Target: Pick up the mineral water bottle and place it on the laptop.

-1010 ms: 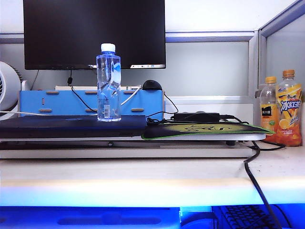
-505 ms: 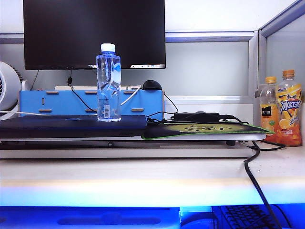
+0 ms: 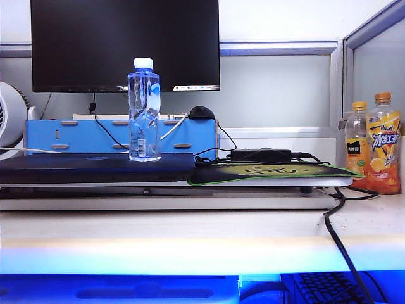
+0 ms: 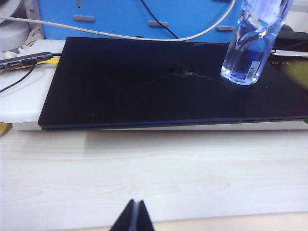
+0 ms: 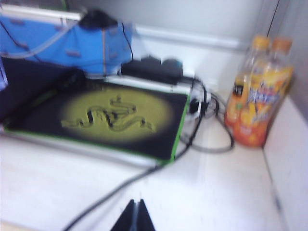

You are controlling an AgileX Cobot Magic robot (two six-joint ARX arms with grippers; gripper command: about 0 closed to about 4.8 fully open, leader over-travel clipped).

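Note:
The mineral water bottle [image 3: 144, 111], clear with a white cap and a twisted waist, stands upright on the laptop [image 3: 95, 168], near its right end. The left wrist view shows the bottle's base [image 4: 246, 57] resting on the dark lid [image 4: 144, 91]. My left gripper [image 4: 136, 204] is shut and empty over the pale desk in front of the laptop. My right gripper [image 5: 136, 204] is shut and empty over the white desk in front of the mouse mat [image 5: 115, 118]. Neither arm shows in the exterior view.
A black monitor [image 3: 124, 44] and a blue box [image 3: 82, 136] stand behind the laptop. The green-edged mouse mat [image 3: 272, 172] lies to its right with a black adapter [image 3: 261, 154] and cables. Two orange-capped drink bottles [image 3: 373, 149] stand at the far right.

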